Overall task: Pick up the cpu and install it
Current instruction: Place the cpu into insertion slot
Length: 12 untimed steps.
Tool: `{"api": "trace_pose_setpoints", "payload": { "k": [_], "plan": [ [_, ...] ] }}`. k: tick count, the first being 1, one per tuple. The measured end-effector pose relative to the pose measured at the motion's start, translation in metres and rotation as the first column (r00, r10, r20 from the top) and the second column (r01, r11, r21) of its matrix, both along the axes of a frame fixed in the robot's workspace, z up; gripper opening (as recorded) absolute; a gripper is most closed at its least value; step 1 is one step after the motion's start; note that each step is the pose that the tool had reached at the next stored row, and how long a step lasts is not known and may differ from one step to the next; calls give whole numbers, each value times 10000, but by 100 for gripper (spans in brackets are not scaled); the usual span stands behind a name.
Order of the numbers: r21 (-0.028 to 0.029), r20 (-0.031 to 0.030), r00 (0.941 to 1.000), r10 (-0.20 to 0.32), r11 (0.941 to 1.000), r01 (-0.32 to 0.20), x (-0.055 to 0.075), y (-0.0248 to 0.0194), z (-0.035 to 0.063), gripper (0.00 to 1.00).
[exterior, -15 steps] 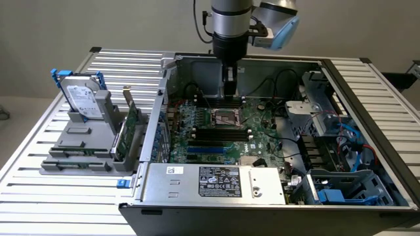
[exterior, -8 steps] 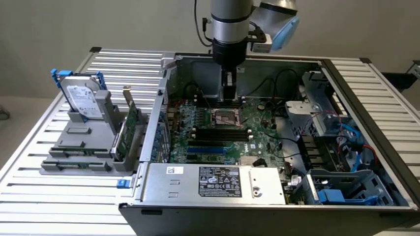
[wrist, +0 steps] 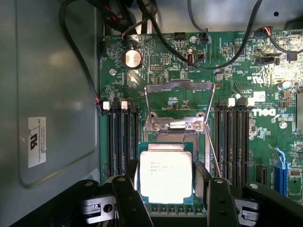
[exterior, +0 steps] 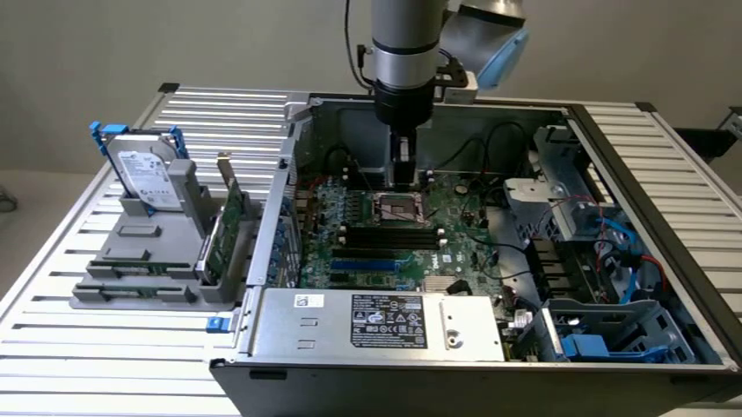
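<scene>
Wrist view: silvery green-edged cpu (wrist: 165, 176)

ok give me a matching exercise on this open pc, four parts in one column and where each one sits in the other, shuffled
Parts
1. cpu
2. hard drive
3. coin battery
4. power supply

Places
a. upright in the grey rack outside the case
b. set into the green board
c. silver box with a black label, inside the case
d. held in the gripper, over the socket

Pairs: 1-d, 2-a, 3-b, 4-c
</scene>
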<state>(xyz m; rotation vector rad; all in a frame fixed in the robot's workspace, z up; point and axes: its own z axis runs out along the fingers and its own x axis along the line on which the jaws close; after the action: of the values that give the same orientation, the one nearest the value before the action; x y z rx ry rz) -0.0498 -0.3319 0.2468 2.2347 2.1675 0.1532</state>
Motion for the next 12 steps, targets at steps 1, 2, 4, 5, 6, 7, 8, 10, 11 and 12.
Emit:
{"api": "trace_pose_setpoints", "payload": {
  "k": [1, 2, 4, 5, 6, 7, 8, 10, 11, 12],
  "plan": [
    [0, 0, 10000, 0, 10000, 0, 0, -2, -18, 55],
    [-1, -1, 10000, 0, 10000, 0, 0, -4, -36, 55],
    [1, 0, 10000, 0, 10000, 0, 0, -7, -73, 55],
    [-1, -1, 10000, 0, 10000, 0, 0, -10, -90, 55],
    [0, -1, 10000, 0, 10000, 0, 0, -12, -110, 55],
    [-1, -1, 10000, 0, 10000, 0, 0, -14, -127, 55],
    [1, 0, 10000, 1, 10000, -1, 0, -16, -146, 55],
    [-1, -1, 10000, 0, 10000, 0, 0, -23, -182, 55],
    [0, 0, 10000, 0, 10000, 0, 0, -28, -200, 55],
    [1, 0, 10000, 0, 10000, 0, 0, -34, -218, 55]
  ]
}}
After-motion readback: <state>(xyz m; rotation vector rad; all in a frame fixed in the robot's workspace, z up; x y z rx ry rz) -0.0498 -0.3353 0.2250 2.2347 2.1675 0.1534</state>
